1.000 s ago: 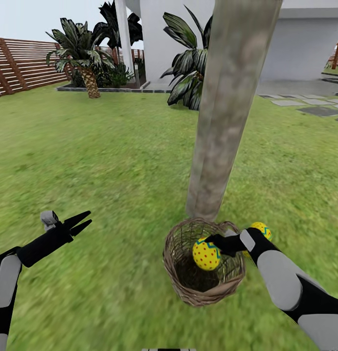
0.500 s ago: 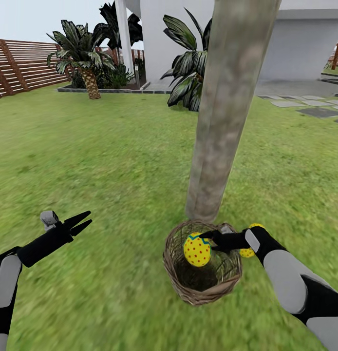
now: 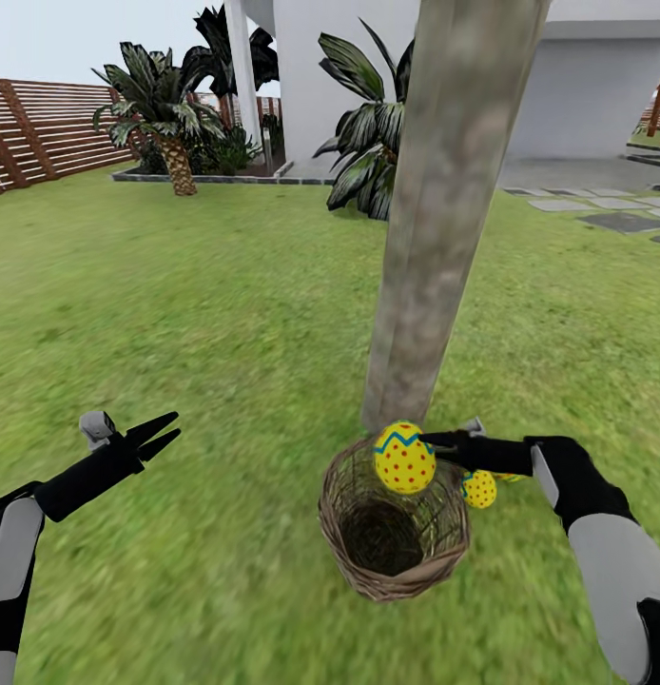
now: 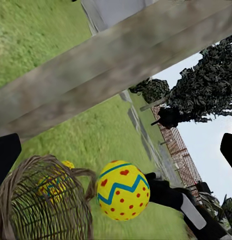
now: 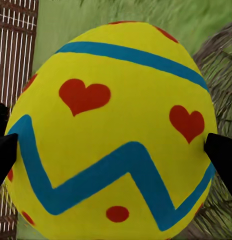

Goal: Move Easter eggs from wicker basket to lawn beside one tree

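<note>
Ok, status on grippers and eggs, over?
Right gripper shut on egg, lifted above basket. Left gripper open, empty. Another egg on lawn by tree. Nothing blocking.

Ahead of you a brown slatted fence (image 3: 45, 124) closes the far left of the garden. A white house (image 3: 577, 86) stands behind, with a white post (image 3: 242, 76) and palms (image 3: 164, 105) in a bed, and grey paving stones (image 3: 606, 205) at the far right under flat daylight.

Short palms (image 3: 159, 105), white house (image 3: 596, 86), stepping stones (image 3: 615, 205)
</note>
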